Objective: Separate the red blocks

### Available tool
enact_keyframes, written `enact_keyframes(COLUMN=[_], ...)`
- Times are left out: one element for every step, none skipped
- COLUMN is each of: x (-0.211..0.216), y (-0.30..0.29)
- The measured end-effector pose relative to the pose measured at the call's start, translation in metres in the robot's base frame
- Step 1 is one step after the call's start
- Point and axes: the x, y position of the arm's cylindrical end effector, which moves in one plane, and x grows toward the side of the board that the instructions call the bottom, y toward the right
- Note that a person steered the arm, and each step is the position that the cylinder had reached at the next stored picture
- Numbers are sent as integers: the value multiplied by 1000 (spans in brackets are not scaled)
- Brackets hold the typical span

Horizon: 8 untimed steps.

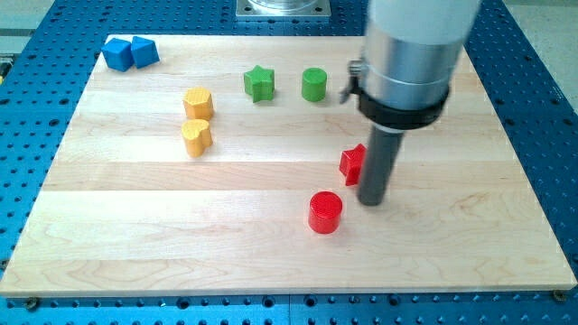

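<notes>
- Two red blocks are sitting near each other: red cylinder point(325, 212), and up-right of it a red block point(352, 162).
- We are resting my tip point(371, 200), holding nothing, against that block's right side, right of the cylinder.

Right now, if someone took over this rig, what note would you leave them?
My tip is down on the board, touching or nearly touching the right side of the partly hidden red block.
The red cylinder sits apart from it, toward the view's bottom left.
Done: a visible gap of bare wood lies between the two reds.
Left: probably widen that gap; pushing the hidden red block toward the view's top right, away from the cylinder, looks workable.
Yellow blocks, green blocks and blue blocks lie toward the view's top, away from the reds.
</notes>
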Motion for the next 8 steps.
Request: enact_keyframes(x=[-33,-46,-46,-45,-26,-26,-26,-26], y=[20,-49,-100,-65,-61,-88,-146,-178])
